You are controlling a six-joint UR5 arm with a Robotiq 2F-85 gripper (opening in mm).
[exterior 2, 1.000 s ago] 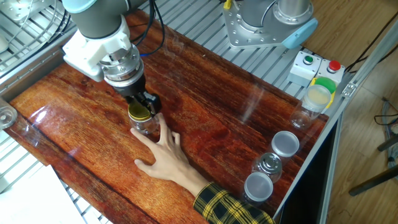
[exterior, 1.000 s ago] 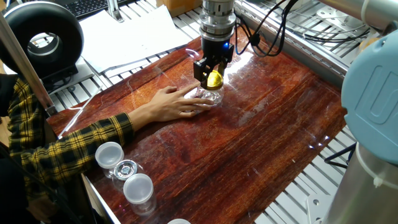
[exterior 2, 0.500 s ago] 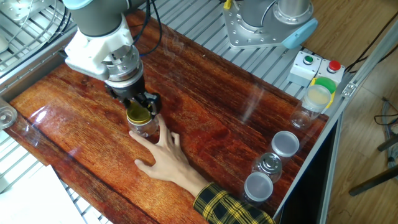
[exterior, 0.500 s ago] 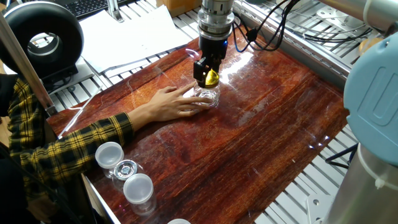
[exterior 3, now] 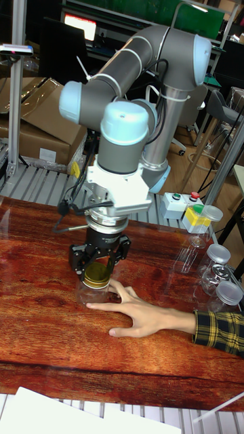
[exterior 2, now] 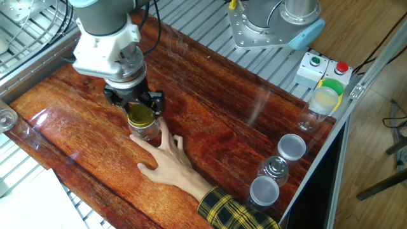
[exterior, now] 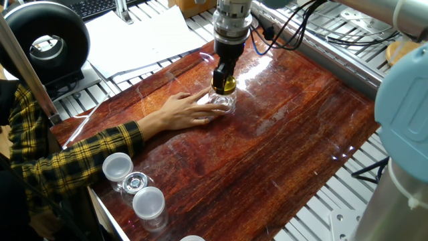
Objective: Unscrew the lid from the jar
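The small clear glass jar (exterior: 225,102) (exterior 2: 147,131) (exterior 3: 90,294) stands upright on the red-brown wooden table (exterior: 281,134). A person's hand (exterior: 179,111) (exterior 2: 166,161) (exterior 3: 144,314) rests flat against its side and steadies it. The yellow-gold lid (exterior: 226,84) (exterior 2: 140,117) (exterior 3: 97,274) sits on the jar's neck. My gripper (exterior: 224,80) (exterior 2: 141,109) (exterior 3: 99,266) comes straight down from above, and its fingers are shut on the lid's rim. Whether the lid is still threaded on cannot be told.
Clear cups with white lids (exterior: 118,167) (exterior 2: 292,147) (exterior 3: 218,256) stand near one table end. A jar with a whitish cap (exterior 2: 324,100) and a button box (exterior 2: 322,66) sit by the robot base. A black round device (exterior: 45,44) and papers (exterior: 144,40) lie beyond the table.
The gripper has turned about its vertical axis while gripping the lid, so its fingers now point another way. The jar and the hand have stayed in place.
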